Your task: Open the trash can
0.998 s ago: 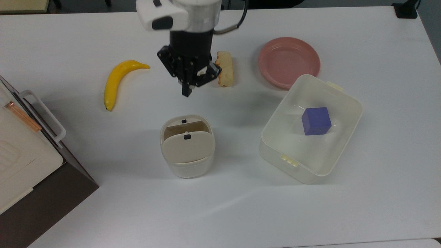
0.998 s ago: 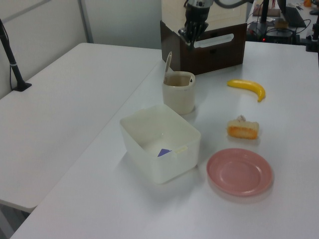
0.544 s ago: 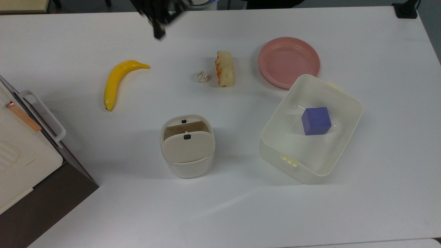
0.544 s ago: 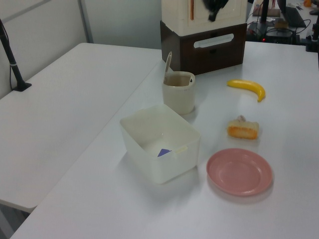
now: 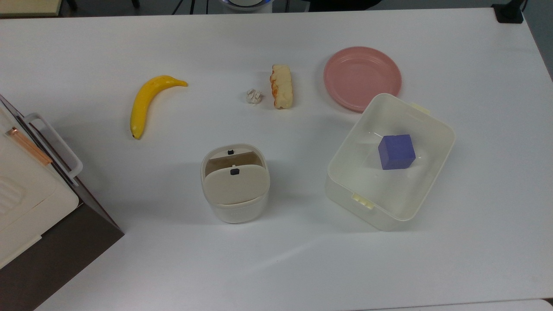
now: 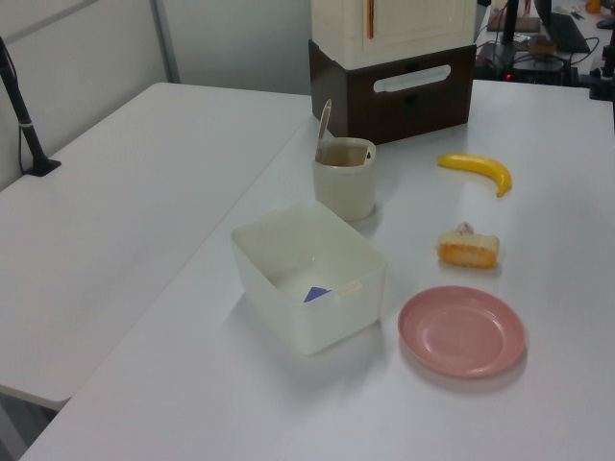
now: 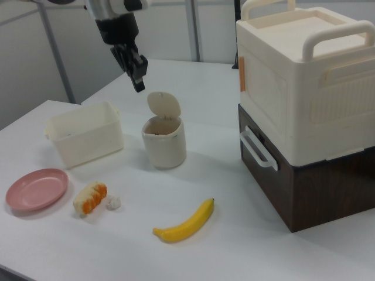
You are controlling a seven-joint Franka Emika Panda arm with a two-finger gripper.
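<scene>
White table (image 7: pixel 234 193): gripper (image 7: pixel 139 76) hangs above and to the right view's left of the trash can (image 7: pixel 164 140), lid (image 7: pixel 163 105) already up; fingers look pressed together, holding nothing, I think.

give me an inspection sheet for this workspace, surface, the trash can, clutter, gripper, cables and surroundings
Surface: white table, no spills seen.
Job's things: trash can stands upright, its lid swung up, the inside open.
Clutter: banana; bread piece with a small crumpled scrap beside it; empty pink plate; translucent tub holding a purple block.
Grippers: gripper raised above the table, apart from the can, holding nothing; fingers look shut.
Cables: a black cable on the adjoining table.
Surroundings: cream box stacked on a brown box, at the table's edge.
</scene>
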